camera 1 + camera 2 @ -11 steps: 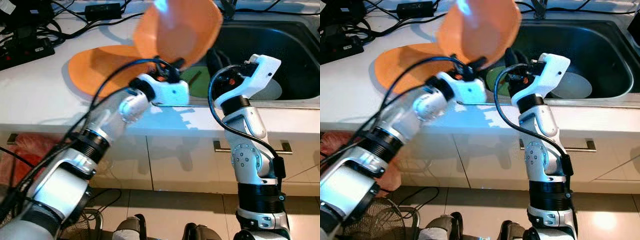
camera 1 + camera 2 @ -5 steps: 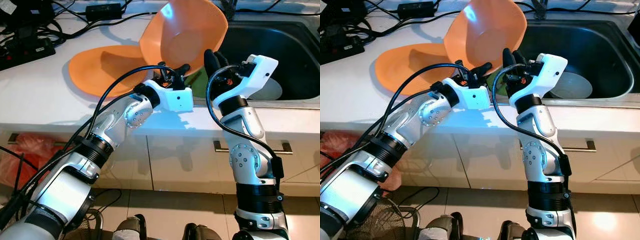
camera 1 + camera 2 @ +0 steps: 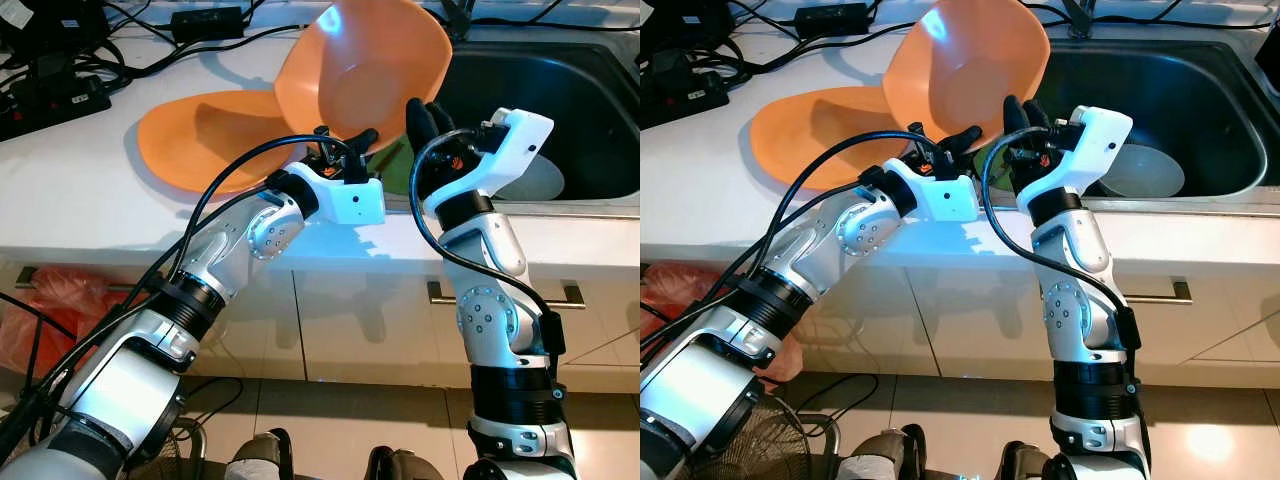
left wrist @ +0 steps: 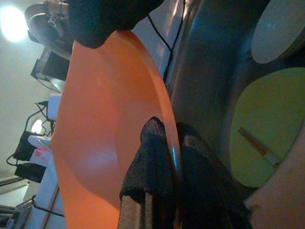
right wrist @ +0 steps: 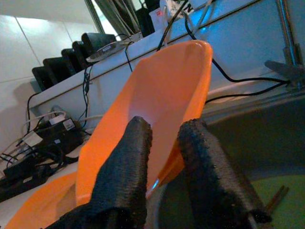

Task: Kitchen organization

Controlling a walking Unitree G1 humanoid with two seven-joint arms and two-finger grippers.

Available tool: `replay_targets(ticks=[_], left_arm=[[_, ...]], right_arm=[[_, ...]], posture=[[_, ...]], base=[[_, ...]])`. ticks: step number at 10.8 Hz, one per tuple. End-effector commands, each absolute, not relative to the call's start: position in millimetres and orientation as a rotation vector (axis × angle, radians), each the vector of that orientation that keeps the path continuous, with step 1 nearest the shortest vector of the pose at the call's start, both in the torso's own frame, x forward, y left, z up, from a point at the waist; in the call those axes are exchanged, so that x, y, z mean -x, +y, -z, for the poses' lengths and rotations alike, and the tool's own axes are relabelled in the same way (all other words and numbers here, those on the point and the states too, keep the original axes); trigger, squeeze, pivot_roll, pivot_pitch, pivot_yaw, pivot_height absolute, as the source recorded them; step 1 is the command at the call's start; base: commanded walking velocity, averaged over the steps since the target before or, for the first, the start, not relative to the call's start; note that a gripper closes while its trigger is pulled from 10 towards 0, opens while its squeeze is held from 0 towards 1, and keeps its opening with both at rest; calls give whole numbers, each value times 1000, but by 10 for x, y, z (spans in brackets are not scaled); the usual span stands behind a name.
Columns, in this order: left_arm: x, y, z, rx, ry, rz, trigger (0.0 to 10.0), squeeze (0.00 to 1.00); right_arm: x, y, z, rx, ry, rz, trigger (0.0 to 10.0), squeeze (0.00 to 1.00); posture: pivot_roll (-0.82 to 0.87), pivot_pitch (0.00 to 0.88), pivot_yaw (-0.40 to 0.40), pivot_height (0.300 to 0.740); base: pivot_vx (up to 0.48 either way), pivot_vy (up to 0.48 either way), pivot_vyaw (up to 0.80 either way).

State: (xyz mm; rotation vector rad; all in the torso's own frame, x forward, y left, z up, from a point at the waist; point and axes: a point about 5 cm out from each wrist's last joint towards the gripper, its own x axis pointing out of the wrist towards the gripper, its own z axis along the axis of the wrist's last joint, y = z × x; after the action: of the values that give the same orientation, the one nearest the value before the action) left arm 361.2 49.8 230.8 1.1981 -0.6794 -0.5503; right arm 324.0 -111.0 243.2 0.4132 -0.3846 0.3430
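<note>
An orange bowl [image 3: 365,70] is held tilted on its edge over the counter beside the sink [image 3: 570,85]. My left gripper [image 3: 343,138] is shut on its lower rim; in the left wrist view the two fingers [image 4: 152,157] pinch the rim from both sides. My right gripper [image 3: 420,115] hovers just right of the bowl, open, with the bowl [image 5: 162,90] seen beyond the gap between its fingers [image 5: 136,143]. A flat orange plate [image 3: 200,140] lies on the counter left of the bowl. In the sink lie a green plate [image 4: 267,124] with a brown stick [image 4: 255,145] on it and a white dish [image 3: 1145,170].
Black cables and power strips [image 3: 50,90] crowd the counter's back left. A tap [image 5: 286,62] stands at the sink's back. Below the counter are white cabinet doors with a metal handle [image 3: 505,295], a red bag [image 3: 40,300] and a floor fan [image 3: 750,440].
My left arm has kept the orange bowl in about the same place. The right gripper has shifted slightly left, closer to the bowl's rim.
</note>
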Motion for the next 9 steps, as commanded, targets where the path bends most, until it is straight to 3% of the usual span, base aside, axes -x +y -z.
replay_targets(ticks=[1, 2, 3, 9], left_arm=[[-3514, 378, -2466, -1172, -803, 551, 10000, 0], [-3520, 386, -2475, -1171, -803, 544, 10000, 0], [-3526, 393, -2481, -1172, -803, 539, 10000, 0], [-3559, 419, -2494, -1169, -796, 514, 10000, 0]], right_arm=[[-3277, -1086, -2410, -419, -360, -332, 10000, 1000], [-3286, -1115, -2415, -416, -366, -312, 10000, 145], [-3286, -1124, -2429, -417, -375, -310, 10000, 0], [-3236, -1291, -2652, -526, -531, -240, 10000, 0]], posture=[[59, 151, 36, 740], [60, 153, 37, 740], [59, 155, 36, 740], [55, 160, 35, 740]], base=[[0, 0, 0], [0, 0, 0], [0, 0, 0], [0, 0, 0]])
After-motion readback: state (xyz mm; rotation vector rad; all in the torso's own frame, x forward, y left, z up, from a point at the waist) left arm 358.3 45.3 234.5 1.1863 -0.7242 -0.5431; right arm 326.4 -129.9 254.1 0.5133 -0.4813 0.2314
